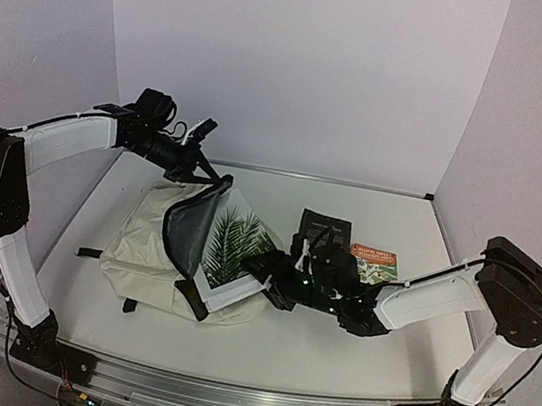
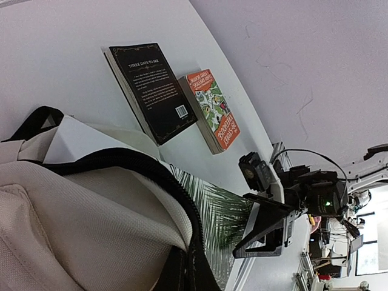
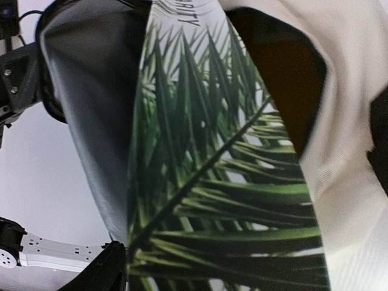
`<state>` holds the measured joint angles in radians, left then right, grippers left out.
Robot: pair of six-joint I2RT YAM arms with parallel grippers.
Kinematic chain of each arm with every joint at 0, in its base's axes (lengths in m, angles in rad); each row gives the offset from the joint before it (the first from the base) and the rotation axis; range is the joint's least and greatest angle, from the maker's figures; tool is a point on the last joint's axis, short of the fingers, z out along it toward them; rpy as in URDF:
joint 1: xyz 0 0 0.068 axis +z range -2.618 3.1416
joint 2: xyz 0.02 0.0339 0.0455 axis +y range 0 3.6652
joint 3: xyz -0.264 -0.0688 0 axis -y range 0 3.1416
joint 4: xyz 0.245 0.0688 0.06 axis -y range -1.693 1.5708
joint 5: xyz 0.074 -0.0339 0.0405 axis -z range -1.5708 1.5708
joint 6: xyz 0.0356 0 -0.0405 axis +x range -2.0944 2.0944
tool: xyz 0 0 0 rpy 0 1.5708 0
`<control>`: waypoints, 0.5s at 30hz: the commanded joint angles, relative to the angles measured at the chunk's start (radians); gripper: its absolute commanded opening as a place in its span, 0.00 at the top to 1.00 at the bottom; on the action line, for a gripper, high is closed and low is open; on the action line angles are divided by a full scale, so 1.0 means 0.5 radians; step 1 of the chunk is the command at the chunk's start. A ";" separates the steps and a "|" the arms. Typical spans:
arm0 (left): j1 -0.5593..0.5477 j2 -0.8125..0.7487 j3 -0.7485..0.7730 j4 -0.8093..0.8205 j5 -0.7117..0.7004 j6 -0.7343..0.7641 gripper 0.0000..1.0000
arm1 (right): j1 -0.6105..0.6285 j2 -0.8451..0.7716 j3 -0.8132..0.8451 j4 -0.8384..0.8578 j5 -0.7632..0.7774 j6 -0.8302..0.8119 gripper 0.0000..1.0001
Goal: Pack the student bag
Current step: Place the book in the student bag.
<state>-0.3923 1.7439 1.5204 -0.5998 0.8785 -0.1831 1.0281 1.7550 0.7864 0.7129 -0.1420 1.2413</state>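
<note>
1. The student bag is laid left of centre on the tabletop, with its mouth turned to the right and its black-trimmed flap raised.
2. The flap's top edge is pinched by the fully closed left end effector.
3. A palm-leaf book is lodged partway inside the mouth, tilted, with its right edge protruding past the bag's rim.
4. The right end effector is placed at that book's lower right corner; whether the corner is gripped cannot be told.
5. A black book and an orange book are laid side by side, apart from the bag.
6. Bare tabletop is seen along the near edge.
</note>
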 commanded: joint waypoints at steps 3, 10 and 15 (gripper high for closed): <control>-0.004 -0.133 0.052 0.043 0.112 0.038 1.00 | -0.008 0.050 0.184 0.317 0.140 -0.206 0.33; 0.013 -0.161 0.102 -0.050 0.108 0.062 1.00 | -0.008 0.247 0.325 0.405 0.033 -0.214 0.38; 0.092 -0.191 0.262 -0.324 0.111 0.167 1.00 | -0.021 0.069 0.211 0.366 0.112 -0.244 0.59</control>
<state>-0.3656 1.7330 1.5345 -0.6626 0.8679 -0.1662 1.0252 1.8689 0.9028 0.8281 -0.1014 1.1415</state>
